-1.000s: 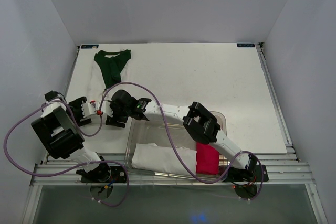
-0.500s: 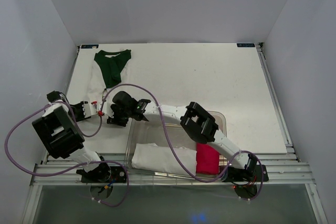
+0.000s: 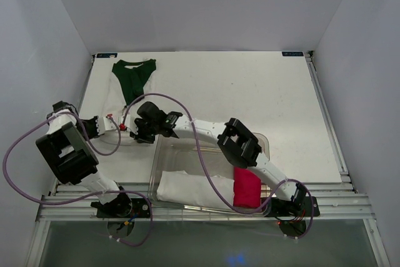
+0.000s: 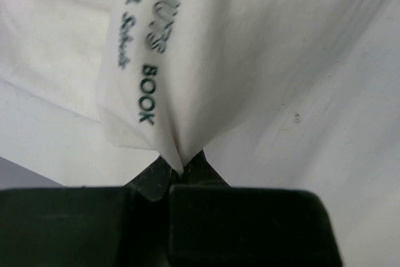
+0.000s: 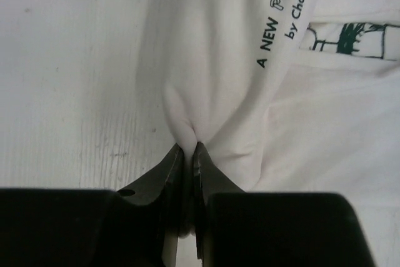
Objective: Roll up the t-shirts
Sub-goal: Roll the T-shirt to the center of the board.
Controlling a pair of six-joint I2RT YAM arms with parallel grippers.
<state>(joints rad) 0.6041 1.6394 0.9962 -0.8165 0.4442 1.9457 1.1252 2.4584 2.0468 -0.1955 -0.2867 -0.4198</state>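
The white t-shirt (image 3: 116, 107) lies flat at the table's left, pale against the white top, its black lettering showing in both wrist views. My left gripper (image 3: 102, 124) is at the shirt's near-left edge and my right gripper (image 3: 138, 133) at its near-right edge. The left gripper (image 4: 178, 168) is shut on a pinched corner of the white t-shirt (image 4: 250, 42). A raised fold of the white t-shirt (image 5: 212, 60) is pinched in the shut right gripper (image 5: 187, 149). The white t-shirt's dark green part lies folded in at the far left, touched by neither gripper.
A clear plastic bin (image 3: 263, 142) stands at the near edge, under the right arm. It holds a folded white cloth (image 3: 187, 189) and a bright pink bundle (image 3: 247, 187). Purple cables loop over both arms.
Both grippers went from open to shut, each pinching the white t-shirt's near edge. Both have stayed in about the same place.
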